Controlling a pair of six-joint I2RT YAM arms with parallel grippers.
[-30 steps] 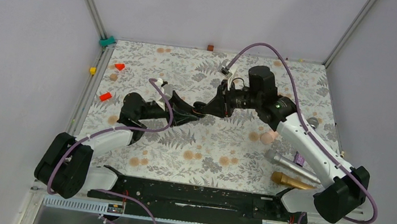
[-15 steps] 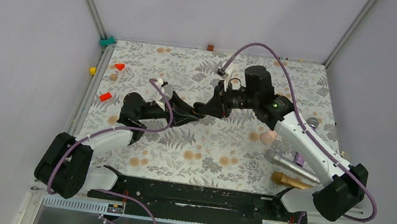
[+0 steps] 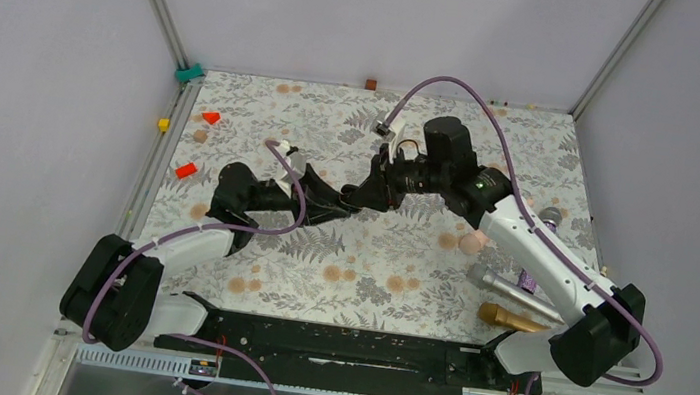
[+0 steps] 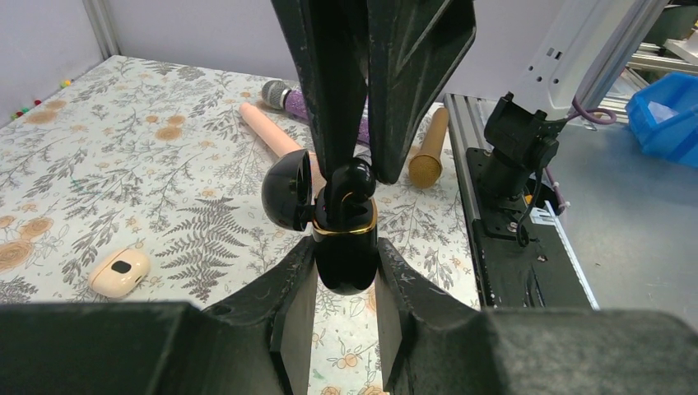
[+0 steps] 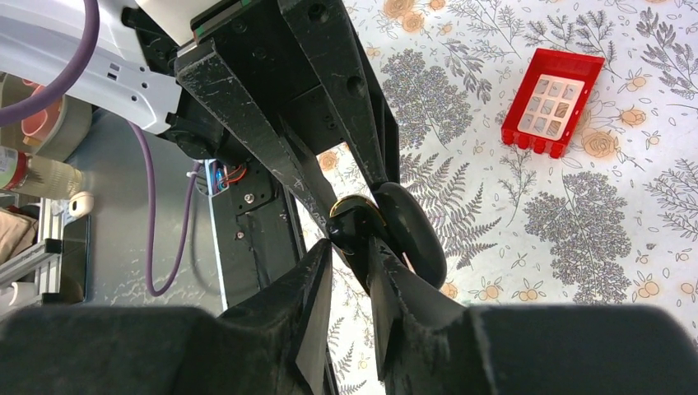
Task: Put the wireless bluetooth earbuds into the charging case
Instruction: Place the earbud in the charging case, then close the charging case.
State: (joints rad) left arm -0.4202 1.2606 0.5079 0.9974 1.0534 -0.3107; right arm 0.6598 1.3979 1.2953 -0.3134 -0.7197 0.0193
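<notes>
The case [image 4: 346, 259] is a small, glossy black pebble with a gold rim round its mouth. Its lid [image 4: 288, 191] is swung open to one side. It hangs clear above the flowered bench [image 4: 123, 148], about midway between the two arms. The left fingers [image 4: 300, 276] are closed tight on the lower body, one on each flank below the rim.

An earbud [image 4: 352, 174] sits right at the mouth. The right fingers [image 4: 333, 123] reach in from the opposite side and are drawn almost together, with the earbud pinched at their tips. How deep it sits in its socket is hidden by the tips. I cannot tell whether the second earbud is already inside.

Both parts look light, hard and slick. The case is best held as it is now, low on the body, where the sides are broad enough for the pads. That also keeps pressure off the lid and its hinge, which is likely the weakest part. A rounded shell like this could squirt out if it is squeezed off-centre. The earbud offers very little to hold and would turn or slip easily, so the push should probably be straight and gentle.

Down on the bench, a pale rounded case [image 4: 119, 271] lies beneath and to one side. A pink stick [image 4: 272, 132] and a gold microphone [image 4: 428, 148] lie farther off. The right wrist view shows a red box [image 5: 551, 103] well apart from the work.
</notes>
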